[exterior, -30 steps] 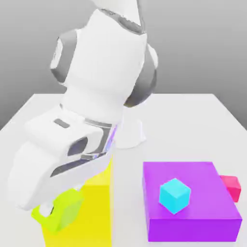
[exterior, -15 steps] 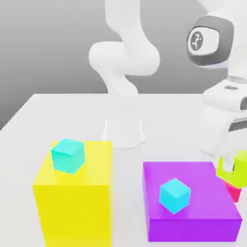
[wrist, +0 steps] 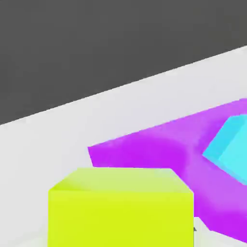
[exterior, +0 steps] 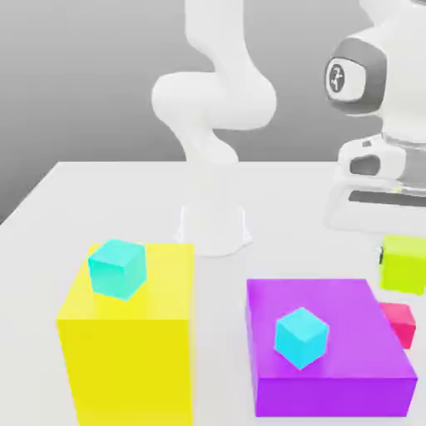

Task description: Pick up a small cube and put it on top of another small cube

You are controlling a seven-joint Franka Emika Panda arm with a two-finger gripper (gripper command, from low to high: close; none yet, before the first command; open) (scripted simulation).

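The small lime cube hangs in the air at the exterior view's right, under my hand, with my gripper shut on it. Directly below it, apart from it, the small red-pink cube rests on the table, partly hidden behind the purple block. In the hand view the lime cube is close up, with the purple block and a cyan cube beyond it.
A cyan cube sits on the purple block. A big yellow block at the exterior view's left carries another cyan cube. The arm's white base stands at the back middle of the white table.
The arm swung from the yellow block at the left across to the right with the lime cube. In the last half second the cube rose a little and levelled out above the red-pink cube.
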